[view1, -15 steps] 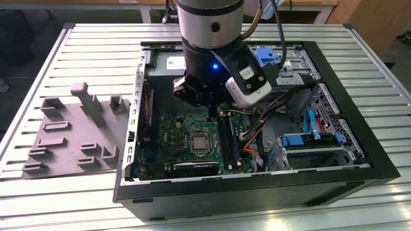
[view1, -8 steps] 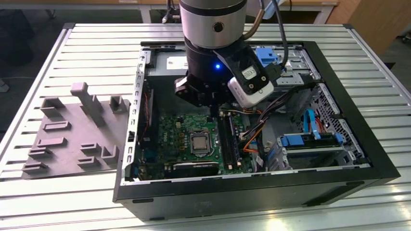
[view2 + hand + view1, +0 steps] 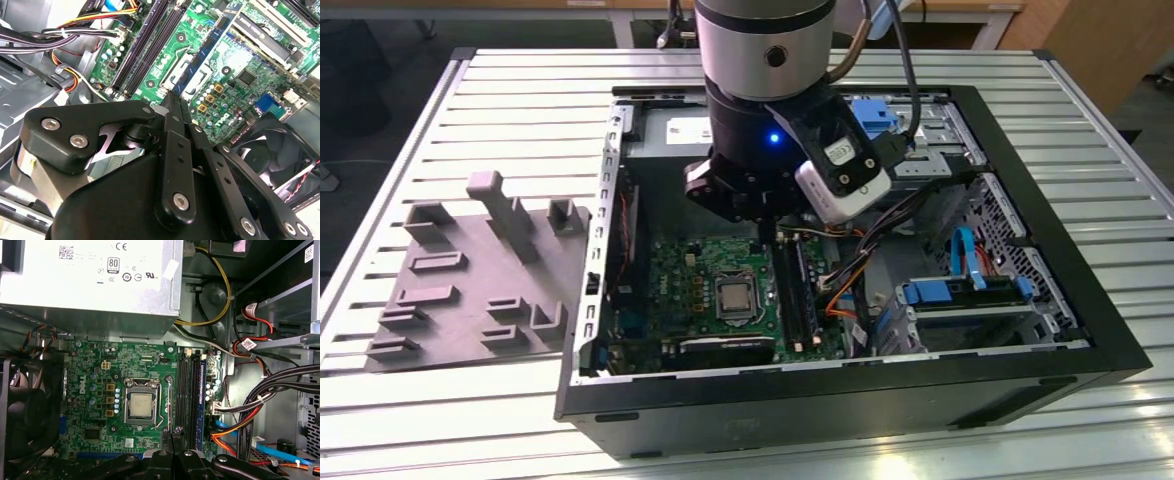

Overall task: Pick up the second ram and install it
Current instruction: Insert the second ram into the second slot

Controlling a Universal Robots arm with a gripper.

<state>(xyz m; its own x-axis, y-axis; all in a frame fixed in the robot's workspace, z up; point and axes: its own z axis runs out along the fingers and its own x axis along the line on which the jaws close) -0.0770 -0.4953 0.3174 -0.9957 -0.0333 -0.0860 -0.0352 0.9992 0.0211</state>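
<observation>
My gripper (image 3: pixel 767 232) hangs inside the open computer case, just above the green board (image 3: pixel 707 262). In both wrist views its two black fingers are pressed together, and a thin ram stick is held between them (image 3: pixel 172 96) (image 3: pixel 172 434). The tips sit over one end of the long black slots (image 3: pixel 187 395) (image 3: pixel 147 47) (image 3: pixel 794 290), slightly to the processor's side of them. A thin dark stick with a blue edge (image 3: pixel 201 400) stands seated in the outermost slot.
The silver processor (image 3: pixel 140 407) sits mid-board. A black fan (image 3: pixel 27 410) and the grey power supply (image 3: pixel 90 280) border the board. Bundled cables (image 3: pixel 260 400) run beside the slots. A grey plastic block with upright posts (image 3: pixel 467 280) lies outside the case, at the exterior view's left.
</observation>
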